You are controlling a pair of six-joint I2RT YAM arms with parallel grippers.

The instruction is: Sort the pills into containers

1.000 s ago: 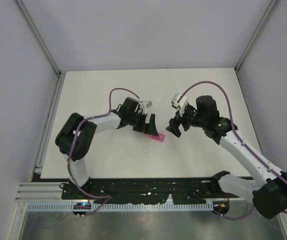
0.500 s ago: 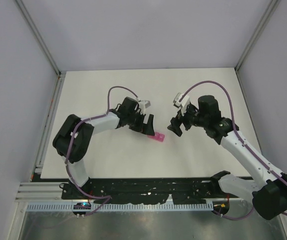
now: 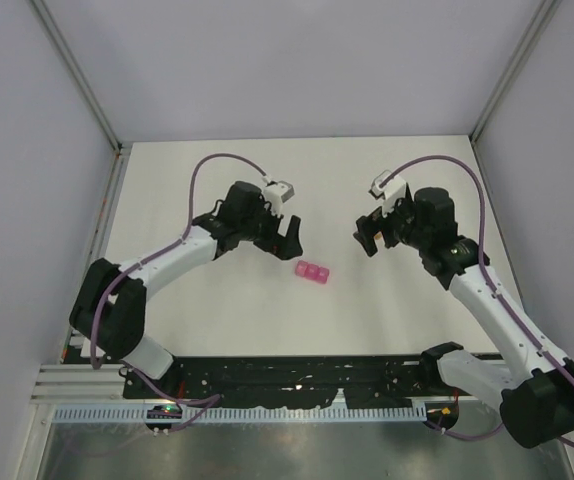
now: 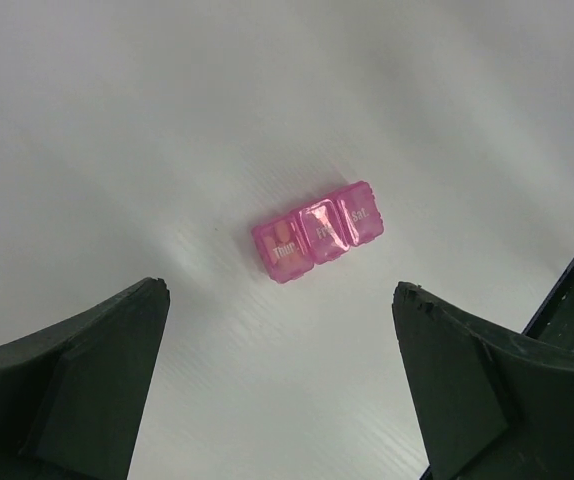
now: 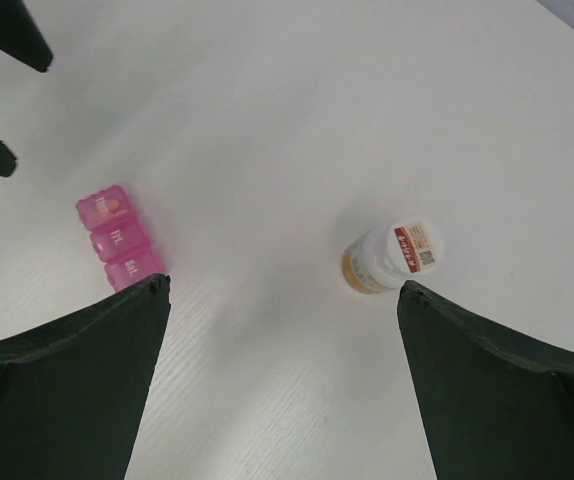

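I see the pink pill box (image 3: 312, 272) lying on the table (image 3: 217, 310) between both arms; left gripper (image 3: 282, 243) and right gripper (image 3: 372, 236) hover above, fingers spread wide, holding nothing; a white bottle (image 5: 387, 257) sits nearby.

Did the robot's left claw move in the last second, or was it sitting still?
Yes. The left gripper has pulled back from the pink pill box, which stayed put, going up and to the left in the overhead view.
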